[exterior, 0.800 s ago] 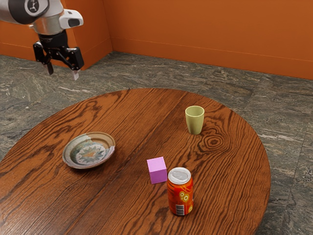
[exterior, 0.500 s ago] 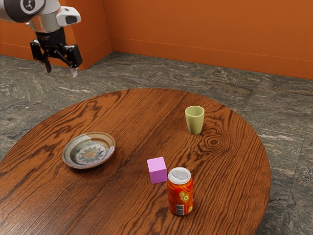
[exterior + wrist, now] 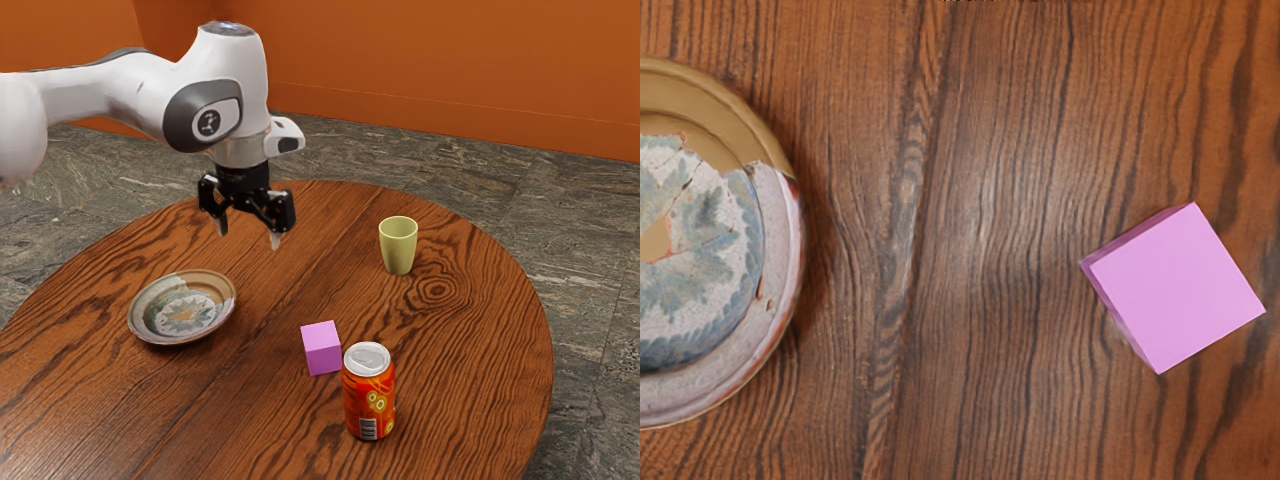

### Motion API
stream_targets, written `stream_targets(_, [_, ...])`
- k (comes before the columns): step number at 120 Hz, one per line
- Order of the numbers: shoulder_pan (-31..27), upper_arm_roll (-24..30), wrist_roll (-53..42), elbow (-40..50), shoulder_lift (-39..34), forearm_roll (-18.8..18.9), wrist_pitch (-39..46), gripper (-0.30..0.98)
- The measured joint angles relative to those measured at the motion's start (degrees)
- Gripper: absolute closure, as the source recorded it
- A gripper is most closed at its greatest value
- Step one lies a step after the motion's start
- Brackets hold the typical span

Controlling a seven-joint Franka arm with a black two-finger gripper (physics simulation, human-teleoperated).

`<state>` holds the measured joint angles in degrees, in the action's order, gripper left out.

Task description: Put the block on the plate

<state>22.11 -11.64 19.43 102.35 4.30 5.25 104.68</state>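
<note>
Spread wide at the gripper, with nothing pinched; hanging above the table. Next outward, on the wood: pink block, between plate and can, near the latter. Judged light, stiff, hardly fragile, perhaps slightly slick on flat faces. Best taken across two opposite side faces, low enough for firm contact, probably after a wrist turn to square up. Reaching from the exterior view's left, with arm bent and hand pointing down.
</note>
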Motion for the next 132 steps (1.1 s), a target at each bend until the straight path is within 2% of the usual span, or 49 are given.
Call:
stream_targets(22, [-3.4, 0.0, 7.0, 0.3, 3.7, -0.7, 5.0, 0.00])
stream_targets(58, [0.2, 0.0, 18.0, 0.4, 11.4, -1.0, 11.7, 0.00])
stream_targets(97, [2.4, 0.0, 27.5, 0.3, 19.0, -3.5, 20.0, 0.00])
stream_targets(132, [4.9, -0.3, 33.0, 5.2, 18.9, -6.9, 24.9, 0.00])
